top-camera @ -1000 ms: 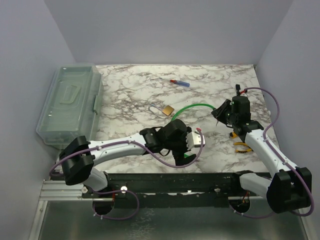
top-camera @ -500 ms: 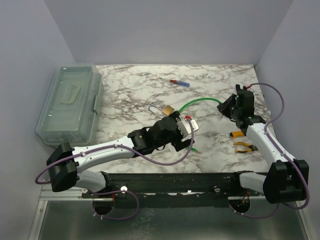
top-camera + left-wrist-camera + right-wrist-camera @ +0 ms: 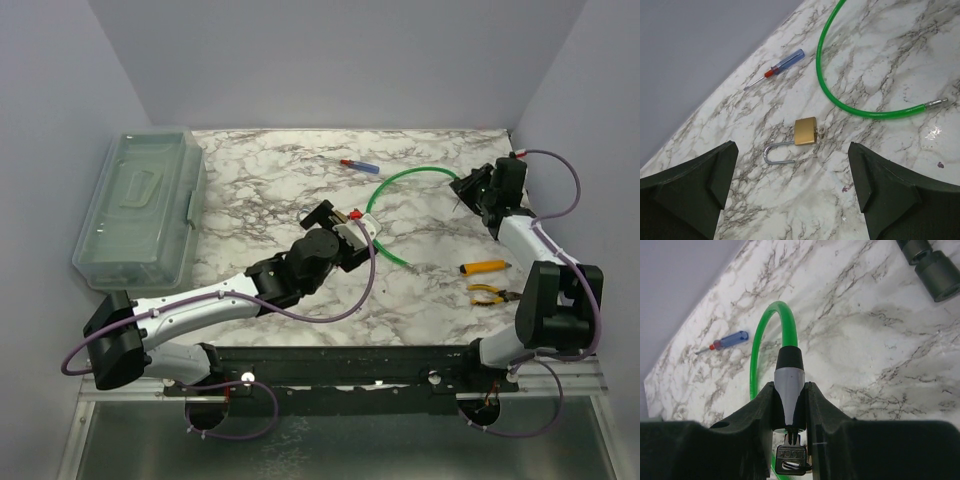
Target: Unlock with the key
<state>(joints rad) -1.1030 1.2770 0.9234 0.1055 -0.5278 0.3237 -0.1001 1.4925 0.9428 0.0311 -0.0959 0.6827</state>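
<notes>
A small brass padlock [image 3: 805, 131] lies on the marble table [image 3: 890, 45], its steel shackle [image 3: 775, 153] pointing left. The key [image 3: 822, 133], tiny and silvery, rests against the padlock's right end. My left gripper [image 3: 791, 146] hovers open above them, with nothing between its fingers; in the top view it [image 3: 342, 222] hides the padlock. My right gripper [image 3: 790, 387] is shut on the grey-and-black head of the green cable lock [image 3: 788, 375], far right [image 3: 470, 190]. A second key on a ring [image 3: 790, 458] sticks in that head's rear end.
The green cable [image 3: 385, 190] arcs across the table to its loose metal tip [image 3: 936, 103]. A blue-handled screwdriver [image 3: 360, 165] lies at the back. A clear plastic box [image 3: 140, 210] stands left. A yellow tool [image 3: 485, 267] and yellow pliers [image 3: 488, 293] lie right.
My left arm swung from the table's front up over the padlock. My right gripper carried the cable lock head back and to the right, dragging the green cable along.
</notes>
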